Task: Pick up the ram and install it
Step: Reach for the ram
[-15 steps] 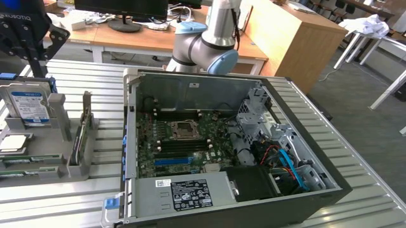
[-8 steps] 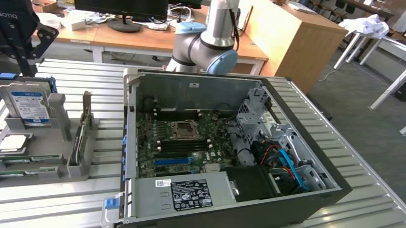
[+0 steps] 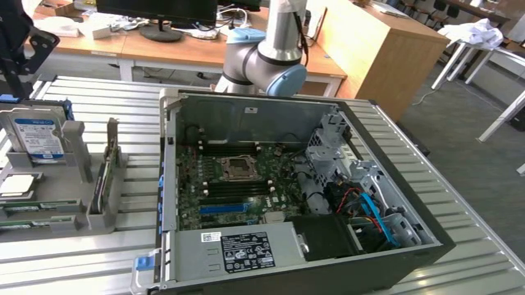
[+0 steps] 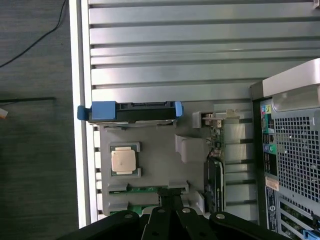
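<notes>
Over the ram slots of the grey parts holder point(image 4: 150, 150), the gripper point(image 4: 170, 196) is hanging in the wrist view and covering one end of the ram point(image 4: 144, 189). I am therefore reading only a short run of green board there. A second green strip is standing in the next slot of the holder, on the side away from the processor point(image 4: 124, 161). The gripper's dark linkage is hiding most of it.

In the exterior view, the frame edge is cutting off the outer side of the holder point(image 3: 72, 212), along with part of the processor point(image 3: 16, 184). The arm point(image 3: 262, 58) is rising behind the computer case point(image 3: 246, 114), which is lying on its side just beside the holder, and it is running out of the picture above its elbow. I cannot tell how high the gripper is sitting above the holder.

The gripper's fingers point(image 4: 165, 200) are drawn together with no gap showing between them. They are carrying nothing, and I am not seeing contact with any part.

The ram point(image 3: 29, 209) is standing on its long edge in its slot in the holder, just beside the processor. It is on the opposite side of the processor from the hard drive point(image 3: 37, 138), which is standing on edge at the holder's far end. The ram is appearing as a long, narrow, thin green stick. I am making out a paler patch along its face, but its print is too small to read.
</notes>
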